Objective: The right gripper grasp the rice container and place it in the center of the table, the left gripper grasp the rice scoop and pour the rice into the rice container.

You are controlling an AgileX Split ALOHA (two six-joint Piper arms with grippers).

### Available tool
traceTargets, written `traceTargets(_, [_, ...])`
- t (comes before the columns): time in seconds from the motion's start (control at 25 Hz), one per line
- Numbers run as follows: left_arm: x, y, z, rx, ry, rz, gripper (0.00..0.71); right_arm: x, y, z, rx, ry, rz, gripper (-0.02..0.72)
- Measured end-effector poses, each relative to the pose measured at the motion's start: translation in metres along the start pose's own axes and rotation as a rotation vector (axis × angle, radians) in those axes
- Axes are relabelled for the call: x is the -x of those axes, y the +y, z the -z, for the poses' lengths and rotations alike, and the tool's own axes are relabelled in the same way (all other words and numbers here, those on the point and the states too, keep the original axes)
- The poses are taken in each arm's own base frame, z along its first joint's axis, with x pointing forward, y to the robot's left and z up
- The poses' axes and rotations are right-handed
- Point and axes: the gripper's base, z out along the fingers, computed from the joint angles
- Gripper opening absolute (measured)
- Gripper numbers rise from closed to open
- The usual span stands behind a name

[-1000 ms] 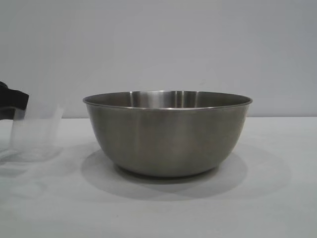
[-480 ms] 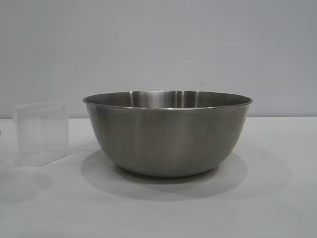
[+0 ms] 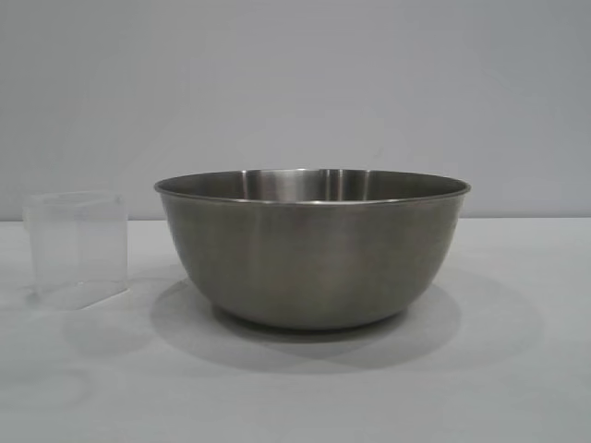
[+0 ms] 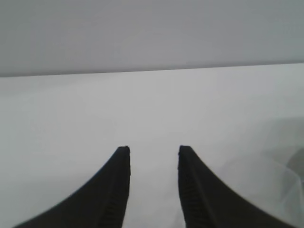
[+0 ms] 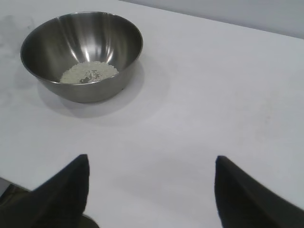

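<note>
Left pincer (image 4: 153, 190): partly open with a narrow gap between its two dark fingers, holding nothing; seen only in the left wrist view, low in the frame, over bare white surface (image 4: 142, 104).
Right pincer (image 5: 152, 194): wide open and empty, its two fingers at the lower corners of the right wrist view, well apart from the bowl.
Rice scoop (image 3: 76, 247): stood upright and free on the surface at the left edge of the exterior view, just beside the bowl but not touching it; looked empty.
Rice container (image 3: 312, 247): sat at the centre of the exterior view, upright; in the right wrist view it was at the upper left (image 5: 81, 54).
Rice (image 5: 89, 72): a shallow pale layer on the bottom of the container.
Surface (image 3: 517, 369): plain white, carrying the bowl and the scoop.
</note>
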Motion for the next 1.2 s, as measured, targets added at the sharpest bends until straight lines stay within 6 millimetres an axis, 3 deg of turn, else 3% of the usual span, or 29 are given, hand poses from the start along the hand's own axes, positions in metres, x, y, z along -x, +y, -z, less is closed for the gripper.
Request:
traceTargets(0.16, [0.014,0.033,0.008,-0.005,0.011,-0.045,0.248,0.0,0.0,0.0,0.0,0.0,0.0,0.472])
traceTargets(0.24, [0.023,0.039,0.015,-0.03,0.033,-0.094,0.248,0.0,0.0,0.0,0.0,0.0,0.0,0.472])
traceTargets(0.4, [0.055,0.029,0.037,-0.053,0.021,-0.229,0.248,0.0,0.0,0.0,0.0,0.0,0.0,0.472])
traceTargets(0.56, [0.084,0.016,0.063,-0.006,0.003,-0.258,0.248,0.0,0.0,0.0,0.0,0.0,0.0,0.472])
traceTargets(0.88, [0.107,-0.004,0.111,0.03,-0.022,-0.256,0.248,0.0,0.0,0.0,0.0,0.0,0.0,0.472])
traceTargets(1.2, [0.116,-0.008,0.164,0.105,-0.04,-0.248,0.248,0.0,0.0,0.0,0.0,0.0,0.0,0.472])
